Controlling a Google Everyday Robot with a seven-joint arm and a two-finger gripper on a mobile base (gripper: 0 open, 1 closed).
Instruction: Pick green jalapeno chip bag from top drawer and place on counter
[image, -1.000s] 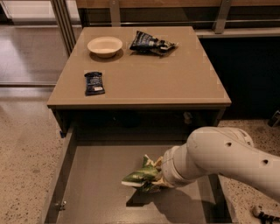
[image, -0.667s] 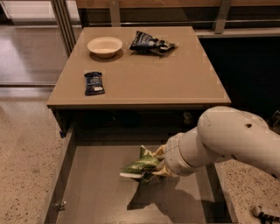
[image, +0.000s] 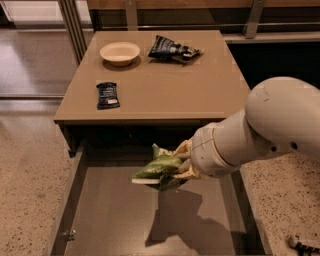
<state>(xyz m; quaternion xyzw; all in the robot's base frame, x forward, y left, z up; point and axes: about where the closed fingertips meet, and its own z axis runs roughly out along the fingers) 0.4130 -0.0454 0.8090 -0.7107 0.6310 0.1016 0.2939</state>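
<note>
Holding the green jalapeno chip bag (image: 156, 170) in the air above the floor of the top drawer (image: 110, 220), with the gripper (image: 181, 164) clamped on the bag's right end and tan fingers (image: 182, 149) pressed into the crumpled foil. Looks crinkly and folded: bright green on top, a pale strip along the lower left edge, tilted down to the left, lettering not readable. Throws a dark shadow on the drawer's flat grey-brown bottom, below and slightly right. Pulled out under the front edge of the counter (image: 165, 90). Reaching in from the right on a thick white arm (image: 270, 125). Up on the counter: shallow cream bowl (image: 120, 52) at back left, pale inside facing up; dark navy chip bag (image: 172, 50) near it on the right; small dark blue bar wrapper (image: 107, 95) toward the left front, well apart from both.
</note>
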